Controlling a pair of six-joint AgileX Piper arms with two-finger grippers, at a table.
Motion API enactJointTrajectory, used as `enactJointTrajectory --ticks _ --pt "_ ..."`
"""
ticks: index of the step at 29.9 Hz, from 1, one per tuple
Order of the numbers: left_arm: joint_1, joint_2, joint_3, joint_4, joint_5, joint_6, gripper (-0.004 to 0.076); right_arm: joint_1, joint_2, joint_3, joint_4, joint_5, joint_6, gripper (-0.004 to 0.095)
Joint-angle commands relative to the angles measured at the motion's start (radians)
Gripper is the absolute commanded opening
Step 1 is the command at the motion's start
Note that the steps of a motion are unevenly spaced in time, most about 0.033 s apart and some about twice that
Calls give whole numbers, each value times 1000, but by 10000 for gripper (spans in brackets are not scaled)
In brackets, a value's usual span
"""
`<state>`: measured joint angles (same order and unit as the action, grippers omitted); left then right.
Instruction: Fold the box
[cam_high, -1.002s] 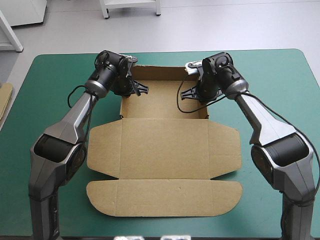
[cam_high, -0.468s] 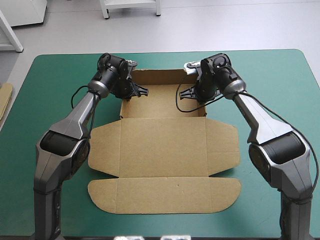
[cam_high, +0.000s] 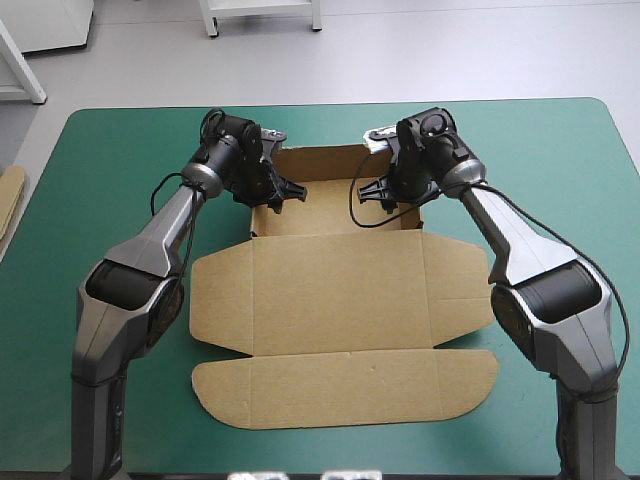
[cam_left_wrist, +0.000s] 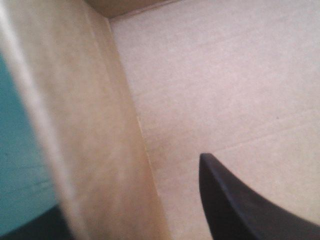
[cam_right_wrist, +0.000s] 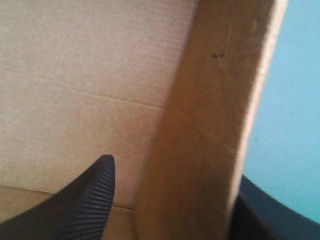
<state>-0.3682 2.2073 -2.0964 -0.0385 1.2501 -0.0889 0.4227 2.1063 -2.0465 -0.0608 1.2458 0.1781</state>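
Left gripper: wide open, straddling the left side wall of the box; one black finger is inside the tray, the other outside over the cover.
Right gripper: wide open too, straddling the right side wall; the ribbed inner finger is inside, the outer finger against the wall's outside face.
Box: brown and open, lying on the bench between and behind both grippers; both side walls stand upright.
Tray floor: flat under the inner fingers.
Back wall: raised, just ahead of both grippers, spanning between them.
Lid: flat on the bench behind the grippers, with side flaps and rounded front flap spread out.
Bench: teal-green cover showing just outside each side wall.
Spare board: brown edge well off to the left gripper's outer side, beside the bench's left edge.
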Motion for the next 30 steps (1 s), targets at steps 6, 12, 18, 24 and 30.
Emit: enactJointTrajectory --ticks 6,12,18,24,30 --pt "-22 -141 -25 -71 -26 34 475 12 -62 -131 9 0 -23 564" --pt "-22 -165 -25 -65 -41 54 475 12 -62 -161 -13 -1 -18 554" --pt "-20 -152 -25 -55 -44 54 475 12 -62 -160 -61 -8 -15 554" --pt "-20 -151 -25 -15 -66 50 475 -14 -58 -160 -83 -42 -8 554" --pt "-1 -131 -25 -5 -94 43 475 -34 -59 -160 -79 -112 -11 554"
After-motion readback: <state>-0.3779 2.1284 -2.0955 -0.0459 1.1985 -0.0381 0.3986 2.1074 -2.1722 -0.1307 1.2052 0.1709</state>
